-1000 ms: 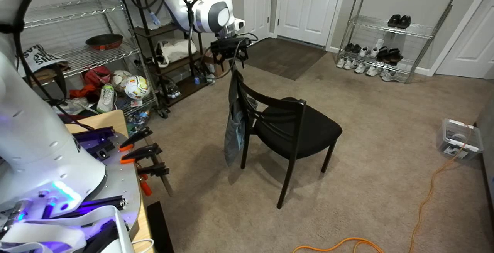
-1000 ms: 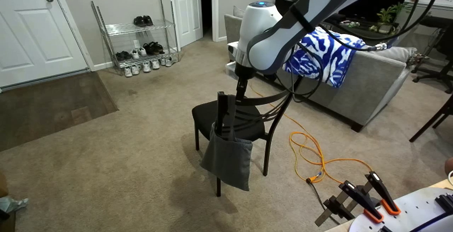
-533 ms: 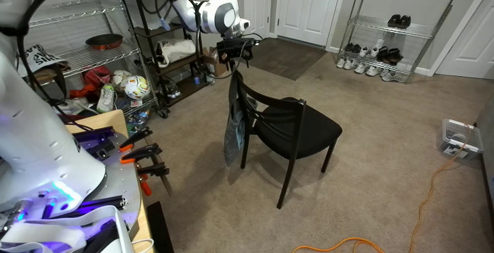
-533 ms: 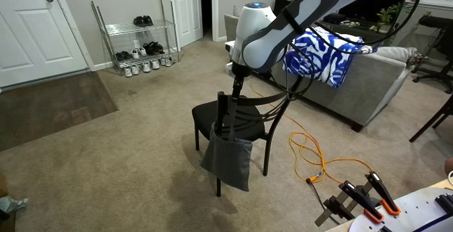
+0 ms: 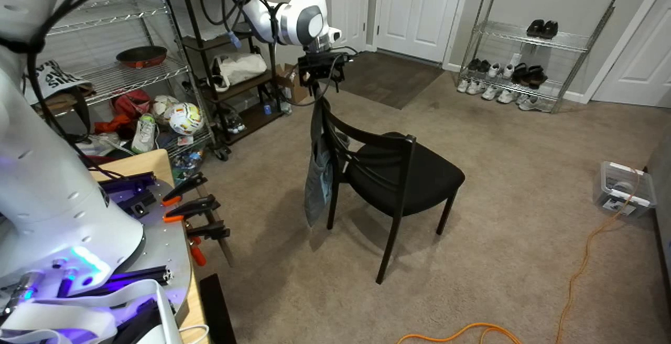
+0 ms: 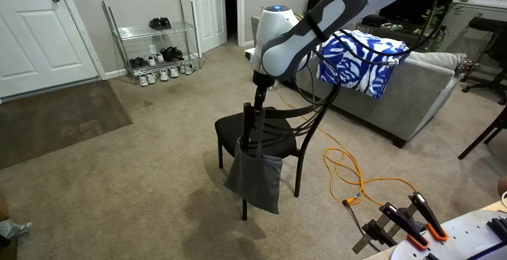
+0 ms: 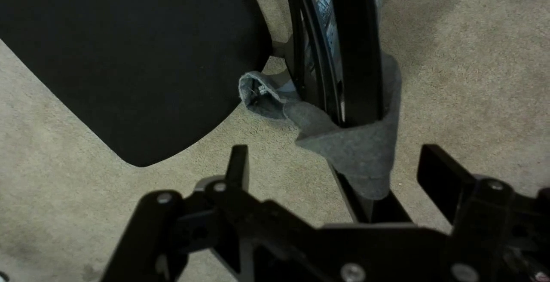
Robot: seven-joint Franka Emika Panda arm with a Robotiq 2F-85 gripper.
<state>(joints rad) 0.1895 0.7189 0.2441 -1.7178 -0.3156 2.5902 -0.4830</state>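
A grey cloth bag (image 6: 255,180) hangs by its strap from one corner of the backrest of a black chair (image 5: 414,176). In the wrist view the bag strap (image 7: 359,153) wraps over the top of the chair back (image 7: 356,50), with a loose fold to its left. My gripper (image 7: 334,155) is open wide, one finger (image 7: 238,163) left of the strap and the other to its right. Neither finger appears to touch the cloth. In both exterior views the gripper (image 5: 320,86) points down just above that corner of the chair; in one of them the bag (image 5: 317,186) is seen edge-on.
A wire shelf (image 5: 141,68) and a dark rack (image 5: 241,82) stand behind the arm. Clamps (image 5: 194,207) jut from the robot's table. A grey sofa (image 6: 356,113) with a blue-white blanket (image 6: 356,62) and an orange cord (image 6: 356,173) lie beyond the chair.
The arm has shifted sideways toward the chair corner where the strap hangs, rightward in an exterior view and leftward in an exterior view from elsewhere. The chair and bag look unmoved.
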